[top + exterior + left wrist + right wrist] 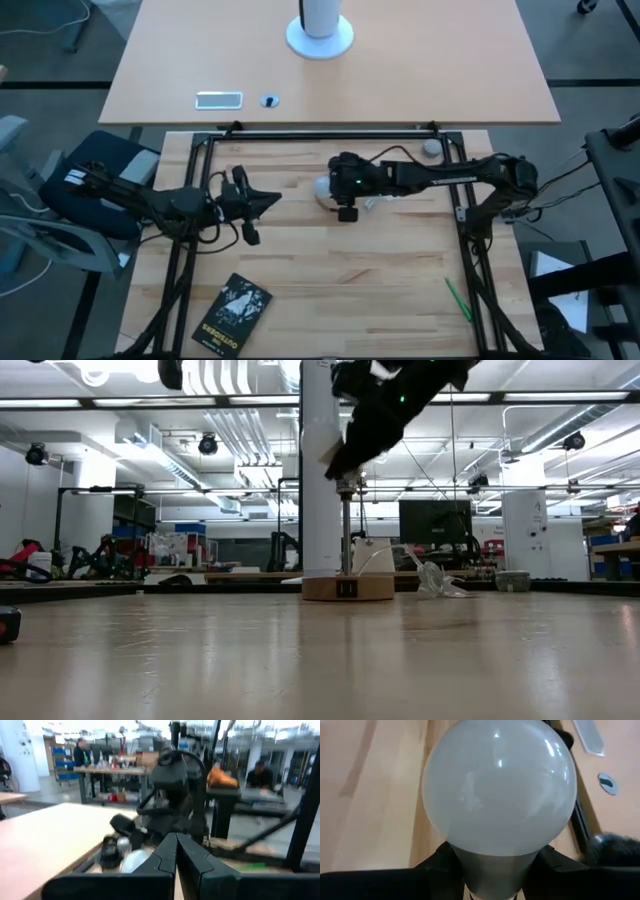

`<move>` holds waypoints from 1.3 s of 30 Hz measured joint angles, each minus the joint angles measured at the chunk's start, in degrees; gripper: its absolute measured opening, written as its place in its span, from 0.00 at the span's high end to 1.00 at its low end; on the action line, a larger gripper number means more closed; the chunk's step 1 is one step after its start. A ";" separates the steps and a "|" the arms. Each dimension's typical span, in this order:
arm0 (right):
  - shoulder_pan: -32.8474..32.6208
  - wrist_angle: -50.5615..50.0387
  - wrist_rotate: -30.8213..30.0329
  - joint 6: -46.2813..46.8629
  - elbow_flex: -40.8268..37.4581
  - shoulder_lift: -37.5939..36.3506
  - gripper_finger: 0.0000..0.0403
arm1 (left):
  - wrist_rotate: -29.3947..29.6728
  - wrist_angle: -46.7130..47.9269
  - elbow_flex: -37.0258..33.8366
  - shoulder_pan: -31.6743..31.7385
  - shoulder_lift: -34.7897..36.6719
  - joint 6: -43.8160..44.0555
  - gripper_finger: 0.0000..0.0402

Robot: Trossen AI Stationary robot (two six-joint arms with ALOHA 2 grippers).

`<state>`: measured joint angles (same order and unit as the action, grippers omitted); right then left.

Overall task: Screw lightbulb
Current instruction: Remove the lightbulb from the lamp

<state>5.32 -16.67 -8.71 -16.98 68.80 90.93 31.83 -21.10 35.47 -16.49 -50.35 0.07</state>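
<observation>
The lightbulb [499, 785], a white frosted globe with a grey neck, fills the right wrist view and shows as a white spot [322, 190] at mid-table. My right gripper [335, 190] is shut on it, up above the wooden stand [348, 588] with its upright rod [345, 525]. My left gripper [268, 200] is shut and empty, left of the bulb; its closed fingers [175, 857] point at the right gripper. My right gripper pinches the bulb's grey neck [495, 867], just below the globe, between its two fingers [439, 866]. The globe sticks out beyond the fingertips toward the table's left. The bulb is lifted clear of the table.
A crumpled clear wrapper [370, 205] lies beside the stand. A book [232, 312] and a green pen [458, 300] lie near the front edge. A small grey round thing [430, 148] lies at the back right. A big white cylinder [320, 30] stands on the far table.
</observation>
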 joint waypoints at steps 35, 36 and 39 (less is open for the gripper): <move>-8.63 -3.90 -2.34 18.95 -19.68 -9.80 0.69 | -12.64 0.33 -0.94 14.39 -11.18 0.98 1.00; -8.60 -4.14 -2.38 19.30 -19.97 -9.81 0.69 | -12.74 3.49 -1.10 15.14 -9.67 1.33 1.00; -8.65 -3.93 -2.47 19.97 -20.57 -9.81 0.69 | -12.73 10.45 -1.22 15.44 -3.28 2.36 1.00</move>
<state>-3.33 -20.60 -11.18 2.98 48.23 81.12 19.09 -10.65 34.24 -1.05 -53.64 2.44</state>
